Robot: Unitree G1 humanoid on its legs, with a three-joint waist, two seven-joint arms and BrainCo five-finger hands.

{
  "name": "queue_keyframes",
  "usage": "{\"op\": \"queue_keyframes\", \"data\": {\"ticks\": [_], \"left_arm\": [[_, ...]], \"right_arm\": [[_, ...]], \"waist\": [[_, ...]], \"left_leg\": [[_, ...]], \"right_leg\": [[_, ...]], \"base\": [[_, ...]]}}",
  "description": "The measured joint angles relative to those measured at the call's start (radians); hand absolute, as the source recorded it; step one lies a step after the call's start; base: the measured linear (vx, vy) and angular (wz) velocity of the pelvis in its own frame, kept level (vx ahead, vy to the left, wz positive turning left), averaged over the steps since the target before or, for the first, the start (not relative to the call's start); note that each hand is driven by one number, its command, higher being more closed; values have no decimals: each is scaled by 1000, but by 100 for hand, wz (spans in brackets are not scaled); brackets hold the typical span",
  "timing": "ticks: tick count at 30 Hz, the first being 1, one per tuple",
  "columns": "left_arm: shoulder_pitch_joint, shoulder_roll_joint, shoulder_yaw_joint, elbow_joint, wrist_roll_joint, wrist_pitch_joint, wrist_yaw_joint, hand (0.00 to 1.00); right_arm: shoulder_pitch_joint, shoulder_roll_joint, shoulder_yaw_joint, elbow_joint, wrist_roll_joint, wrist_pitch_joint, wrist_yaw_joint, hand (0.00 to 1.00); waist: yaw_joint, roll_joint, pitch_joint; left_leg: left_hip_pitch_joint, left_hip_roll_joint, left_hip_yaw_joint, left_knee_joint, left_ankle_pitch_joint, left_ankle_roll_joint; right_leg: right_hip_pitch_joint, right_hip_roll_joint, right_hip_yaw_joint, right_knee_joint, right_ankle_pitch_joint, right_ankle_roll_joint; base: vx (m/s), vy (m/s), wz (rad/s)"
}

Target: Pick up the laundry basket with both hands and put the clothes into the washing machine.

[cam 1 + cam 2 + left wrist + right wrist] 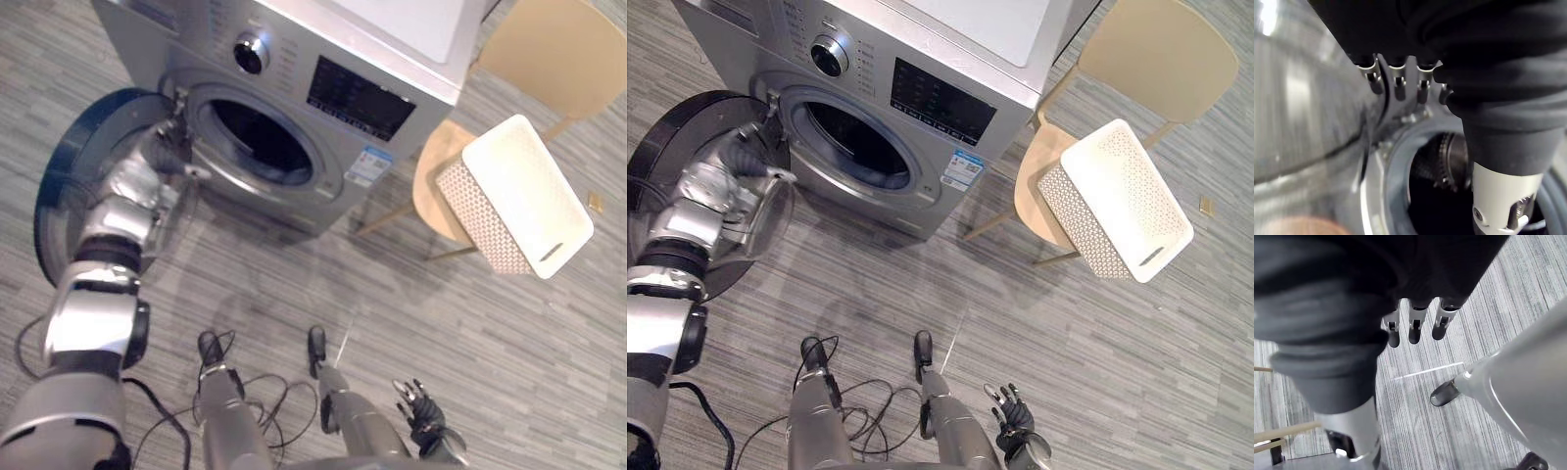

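The white perforated laundry basket [514,196] lies tilted on the seat of a light wooden chair [558,49], right of the silver washing machine [362,98]. I see no clothes in it. The machine's round door [69,186] stands swung open to the left, and the drum opening [260,142] is dark inside. My left hand [165,142] is up at the hinge side of the opening, between door and machine front. Its fingers [1374,81] are relaxed and hold nothing, with the drum [1435,161] just past them. My right hand [421,411] hangs low over the floor, fingers [1413,330] straight.
Grey plank floor [490,343] spreads in front of the machine and the chair. The open door takes up the room left of the machine. A small tan object [595,201] lies on the floor right of the basket.
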Motion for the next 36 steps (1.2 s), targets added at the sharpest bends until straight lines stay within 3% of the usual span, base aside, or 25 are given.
{"op": "queue_keyframes", "data": {"ticks": [2, 9, 13, 19, 23, 32, 36], "left_arm": [[-11, -1, 2, -55, -10, -26, -2, 0], [-36, 111, 100, -72, -44, -25, 43, 0], [-30, 111, 119, -92, -92, -25, 62, 0], [-6, 114, 119, -251, -139, -32, 97, 0], [33, 155, 122, -312, -163, -43, 109, 0], [72, 198, 156, -249, -155, -41, 85, 0], [72, 219, 157, -196, -129, -31, 70, 0]], "right_arm": [[-3, 2, 5, 0, 0, 0, 5, 0], [-25, 4, 24, 12, 0, -1, 7, 0], [-37, 4, 34, 15, 0, -1, 7, 0], [-52, -1, 35, 15, 0, -4, 6, 0], [-52, -3, 34, 18, 0, -5, 4, 0], [-57, -5, 18, 50, -1, -1, 6, 0], [-57, -2, 14, 51, -1, -1, 8, 0]], "waist": [[2, 2, 1], [19, 20, 13], [24, 23, 15], [21, 31, 11], [20, 40, 6], [27, 42, -15], [23, 26, -30]], "left_leg": [[-11, 0, -23, 13, 20, -22], [-11, -3, -46, 22, 19, -17], [18, -7, -47, 7, 17, -15], [23, -17, -45, -6, 6, 1], [15, -18, -45, 3, 6, 1], [-54, -11, -57, 34, 9, -2], [-95, 2, -69, 71, 7, 0]], "right_leg": [[7, 0, -22, 1, 0, 0], [22, -1, -55, 15, 0, 0], [48, -4, -56, 15, 0, 0], [50, -16, -56, 14, -11, -16], [50, -13, -65, 14, -27, -37], [22, -12, -107, 14, -32, -38], [4, -5, -106, 13, -12, -15]], "base": [[66, 1, 12], [57, 20, 11], [37, 19, 7], [0, 3, 6], [-2, -15, 1], [16, -21, 11], [38, 8, -9]]}}
